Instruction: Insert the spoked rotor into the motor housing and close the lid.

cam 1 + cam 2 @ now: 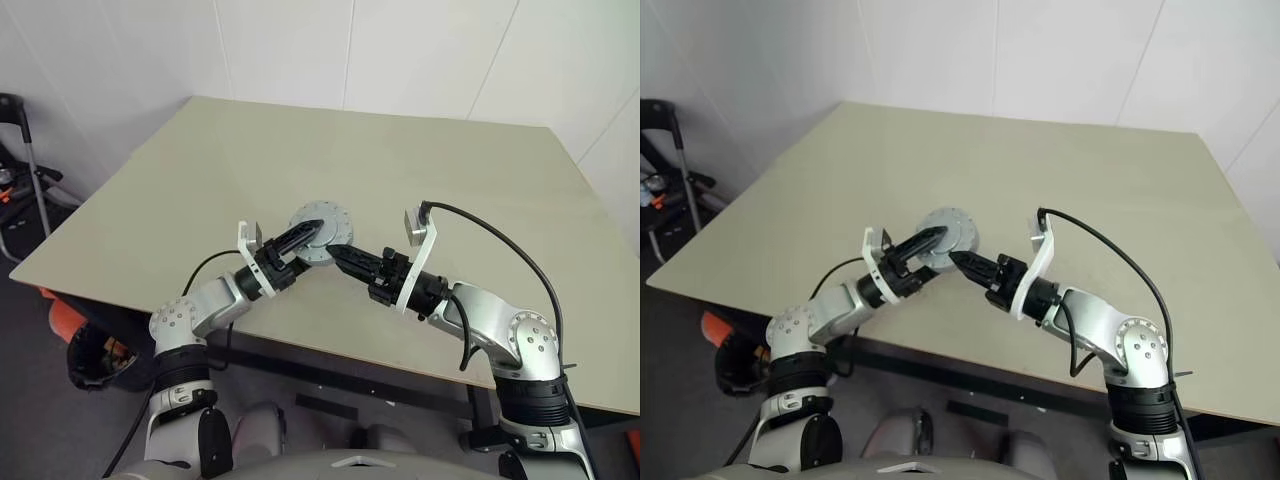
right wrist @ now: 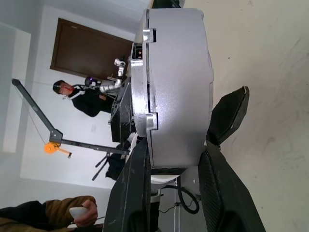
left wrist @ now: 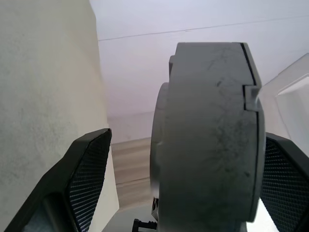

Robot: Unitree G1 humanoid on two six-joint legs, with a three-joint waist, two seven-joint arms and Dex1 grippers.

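Head views: motor housing (image 1: 320, 226) held flat above the counter (image 1: 420, 170), mid-width, well clear of every counter edge; bare surface all round.
Left wrist view: left gripper (image 3: 183, 183) jaws spread wide, housing edge-on between them, a gap at one pad.
Right wrist view: right gripper (image 2: 169, 188) jaws clamp the housing's rim; a person (image 2: 87, 99) stands well behind.

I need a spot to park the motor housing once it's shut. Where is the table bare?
Bare: the table beyond and to both sides of the motor housing. Crowded: the near middle, where the left gripper and right gripper flank the housing.
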